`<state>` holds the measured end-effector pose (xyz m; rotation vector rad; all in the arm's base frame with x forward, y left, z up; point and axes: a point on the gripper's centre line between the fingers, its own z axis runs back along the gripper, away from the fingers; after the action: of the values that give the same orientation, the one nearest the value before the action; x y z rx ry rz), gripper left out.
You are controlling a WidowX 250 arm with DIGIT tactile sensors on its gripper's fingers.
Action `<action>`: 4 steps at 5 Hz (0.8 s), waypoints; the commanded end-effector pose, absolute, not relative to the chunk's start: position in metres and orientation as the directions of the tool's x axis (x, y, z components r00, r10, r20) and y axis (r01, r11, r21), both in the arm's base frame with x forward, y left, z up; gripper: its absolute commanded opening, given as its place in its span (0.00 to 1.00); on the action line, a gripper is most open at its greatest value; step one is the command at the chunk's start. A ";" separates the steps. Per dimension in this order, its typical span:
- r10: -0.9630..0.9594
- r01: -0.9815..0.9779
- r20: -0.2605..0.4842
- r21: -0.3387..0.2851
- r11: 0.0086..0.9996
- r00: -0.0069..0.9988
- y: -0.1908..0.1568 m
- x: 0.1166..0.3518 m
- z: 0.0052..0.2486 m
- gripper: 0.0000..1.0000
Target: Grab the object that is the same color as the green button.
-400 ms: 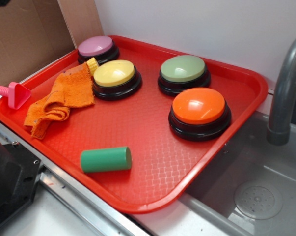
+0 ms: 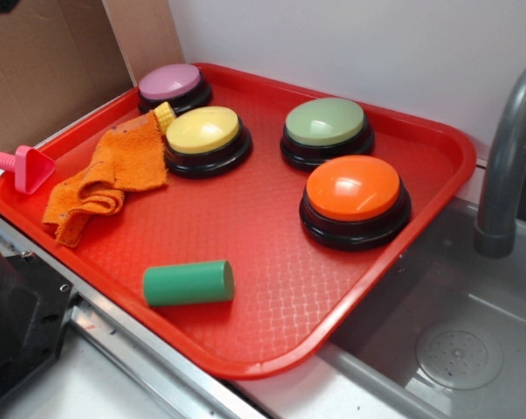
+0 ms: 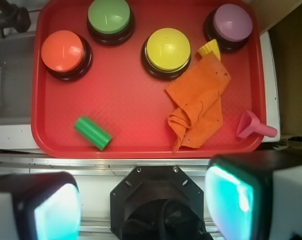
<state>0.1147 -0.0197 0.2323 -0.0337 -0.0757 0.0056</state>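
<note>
A small solid green cylinder, the object (image 2: 188, 283) (image 3: 92, 133), lies on its side near the front edge of the red tray (image 2: 271, 236) (image 3: 135, 95). The green button (image 2: 326, 123) (image 3: 109, 16), a pale green dome on a black base, stands at the tray's back. My gripper (image 3: 143, 207) hangs high above the counter in front of the tray, its two teal pads (image 3: 230, 202) wide apart with nothing between them. It is well clear of the cylinder. In the exterior view the gripper is out of frame.
On the tray also stand an orange button (image 2: 353, 189), a yellow button (image 2: 203, 131) and a purple button (image 2: 170, 82). A crumpled orange cloth (image 2: 110, 175) lies at the left, a pink funnel-shaped piece (image 2: 23, 164) on the rim. A sink and grey tap (image 2: 507, 166) are at right.
</note>
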 end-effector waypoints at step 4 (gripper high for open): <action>-0.503 0.523 0.165 -0.121 0.844 0.849 -0.069 0.125 0.123 1.00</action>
<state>0.1234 -0.0655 0.1171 -0.1634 -0.1009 -0.5330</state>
